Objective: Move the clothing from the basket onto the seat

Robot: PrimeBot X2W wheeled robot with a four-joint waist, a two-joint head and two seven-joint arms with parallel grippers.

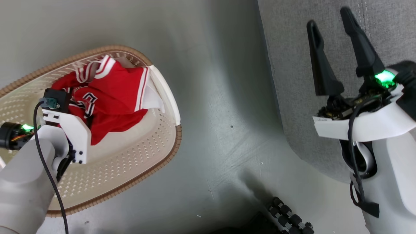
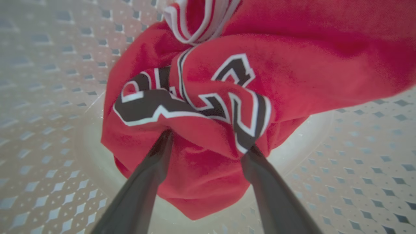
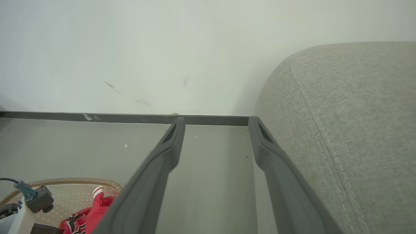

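1. Clothing (image 1: 110,97), a bundle of red sports garments with white stripes and black-and-white lettering, lies heaped inside the cream perforated plastic laundry basket (image 1: 136,152) with its brown woven-look rim. It sits toward the far wall of the tub.
2. None of the red cloth is on the seat (image 1: 292,81), a large grey fabric sofa with stitched seams. It stands well apart from the basket, with bare grey-green floor (image 1: 221,113) between them.
3. The left gripper (image 2: 209,141) is down in the basket. In the left wrist view its two dark fingers are spread wide, and their tips are pushed into the lettered fold so that the fabric bulges between them. The jaws have not clamped, so nothing is grasped or lifted.
4. The right gripper (image 1: 329,18) is released and empty. Its fingers are parted and point along the sofa's rounded arm, away from the basket.
5. Progress, as I judge it, is at the very start: the reach into the basket is made, and everything after it is left to do.
6. What remains is to close on the clothing, raise it over the rim, carry it across the floor gap and lay it on the seat. I cannot tell how many separate garments are in the heap, so more than one trip may be needed.
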